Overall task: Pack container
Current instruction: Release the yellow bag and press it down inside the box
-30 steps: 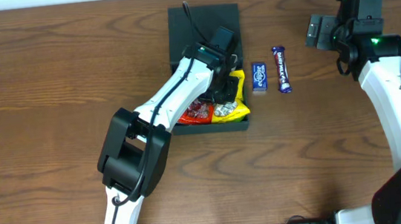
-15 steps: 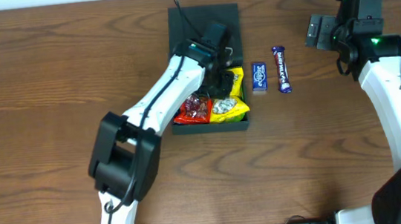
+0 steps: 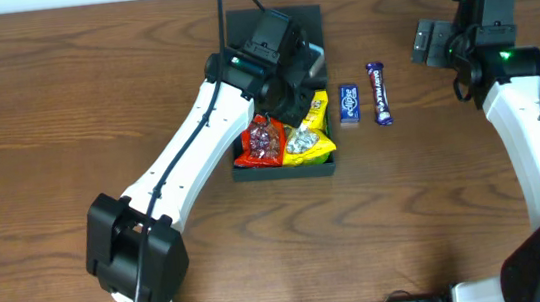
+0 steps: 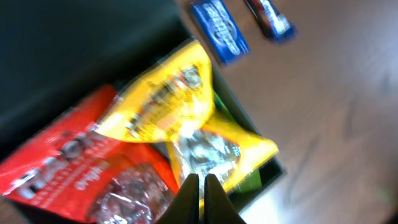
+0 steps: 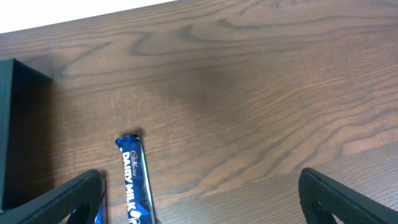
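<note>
Left end effector (image 4: 199,186), clenched on nothing, has pulled back above the open container (image 3: 283,173) on the table (image 3: 65,112), leaving the yellow packet (image 3: 316,131) inside; the Dairy Milk bar (image 3: 379,93) awaits the released right end effector (image 5: 202,199)

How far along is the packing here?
Done: red packet and yellow packet lie in the open container. In hand: nothing; left fingers are shut and empty above it, right fingers open. Left: small blue packet and chocolate bar lie on the table, lid open.
</note>
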